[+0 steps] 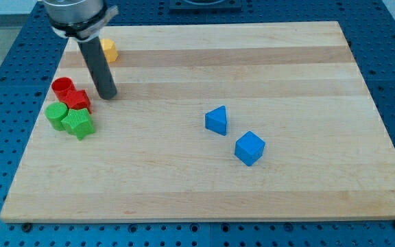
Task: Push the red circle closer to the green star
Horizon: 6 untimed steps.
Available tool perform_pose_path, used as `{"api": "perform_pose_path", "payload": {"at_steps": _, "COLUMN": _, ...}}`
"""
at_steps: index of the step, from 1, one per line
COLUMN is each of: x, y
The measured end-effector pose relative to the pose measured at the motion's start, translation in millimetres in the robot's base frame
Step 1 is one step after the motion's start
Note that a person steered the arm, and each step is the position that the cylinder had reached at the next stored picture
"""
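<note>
The red circle (62, 87) lies near the board's left edge, touching a second red block (78, 100) just below and to its right. The green star (79, 123) sits below them, touching that red block and a second green block (56, 114) on its left. My tip (107, 95) rests on the board just right of the red blocks, a short gap from them, level with the red circle's lower edge.
A yellow block (108, 49) sits near the top left, partly behind the rod. A blue triangular block (217, 120) and a blue cube (249, 148) lie around the middle of the wooden board (266, 68). Blue perforated table surrounds the board.
</note>
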State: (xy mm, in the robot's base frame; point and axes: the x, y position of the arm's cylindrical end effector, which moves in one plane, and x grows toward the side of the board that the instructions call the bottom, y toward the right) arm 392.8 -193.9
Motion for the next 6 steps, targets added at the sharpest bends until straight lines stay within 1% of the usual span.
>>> {"api": "perform_pose_path", "payload": {"at_steps": 1, "x": 0.0, "y": -19.0}}
{"api": "perform_pose_path", "payload": {"at_steps": 2, "x": -5.2, "y": -19.3}}
{"api": "perform_pose_path", "payload": {"at_steps": 3, "x": -26.0, "y": -5.6}}
{"api": "perform_pose_path", "payload": {"at_steps": 4, "x": -51.4, "y": -31.0}}
{"api": "perform_pose_path", "payload": {"at_steps": 5, "x": -62.3, "y": -72.2}}
{"api": "perform_pose_path", "payload": {"at_steps": 6, "x": -47.3, "y": -99.5}}
